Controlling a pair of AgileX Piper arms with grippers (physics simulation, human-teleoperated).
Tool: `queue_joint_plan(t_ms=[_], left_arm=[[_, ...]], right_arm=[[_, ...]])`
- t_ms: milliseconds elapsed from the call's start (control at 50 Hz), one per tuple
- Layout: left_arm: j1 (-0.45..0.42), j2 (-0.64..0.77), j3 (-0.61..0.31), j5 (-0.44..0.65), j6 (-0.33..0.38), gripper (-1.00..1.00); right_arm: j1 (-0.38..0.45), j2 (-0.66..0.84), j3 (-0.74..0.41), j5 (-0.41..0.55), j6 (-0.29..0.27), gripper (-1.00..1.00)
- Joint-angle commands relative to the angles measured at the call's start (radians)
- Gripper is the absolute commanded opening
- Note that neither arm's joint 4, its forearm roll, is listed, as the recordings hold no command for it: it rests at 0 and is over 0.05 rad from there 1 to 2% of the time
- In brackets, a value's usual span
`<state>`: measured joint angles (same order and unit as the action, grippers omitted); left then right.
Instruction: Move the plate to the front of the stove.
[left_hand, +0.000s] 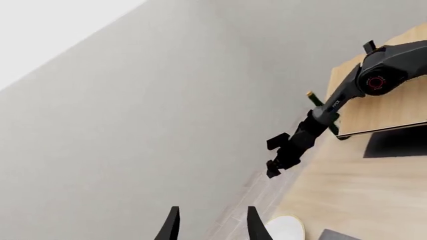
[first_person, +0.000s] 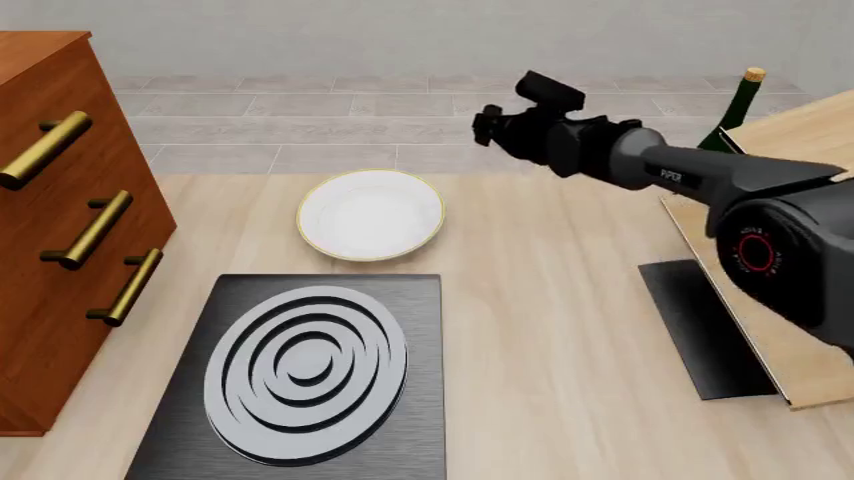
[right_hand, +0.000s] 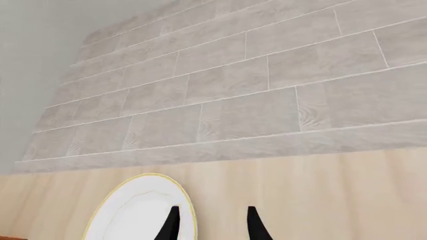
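The plate lies on the table at the stove's 12 o'clock, just beyond its far edge. Right gripper hovers at the plate's 2 o'clock, open, empty. Left gripper likewise open, empty.

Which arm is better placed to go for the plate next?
Right. The right gripper, open and empty, hangs just beyond the plate, which shows beneath its fingertips in its wrist view. The left gripper is absent from the front view and looks mostly toward the wall.

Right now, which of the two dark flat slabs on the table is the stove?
The stove is the black slab with the ringed silver burner, just in front of the plate from the camera's side. The plain dark panel has no rings.
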<state>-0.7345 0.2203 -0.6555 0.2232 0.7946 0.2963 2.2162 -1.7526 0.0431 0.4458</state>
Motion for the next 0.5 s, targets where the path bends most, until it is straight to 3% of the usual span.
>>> queue_joint_plan(t_ms=[20,300,500], left_arm=[[-0.005,0.018,0.009,-0.015,-0.029,1.00],[-0.007,0.034,0.006,-0.028,-0.062,1.00],[-0.007,0.040,0.008,-0.032,-0.065,1.00]], right_arm=[[0.002,-0.166,0.174,-0.061,-0.067,1.00],[0.046,-0.392,0.410,-0.133,-0.189,1.00],[0.106,-0.550,0.587,-0.203,-0.207,1.00]])
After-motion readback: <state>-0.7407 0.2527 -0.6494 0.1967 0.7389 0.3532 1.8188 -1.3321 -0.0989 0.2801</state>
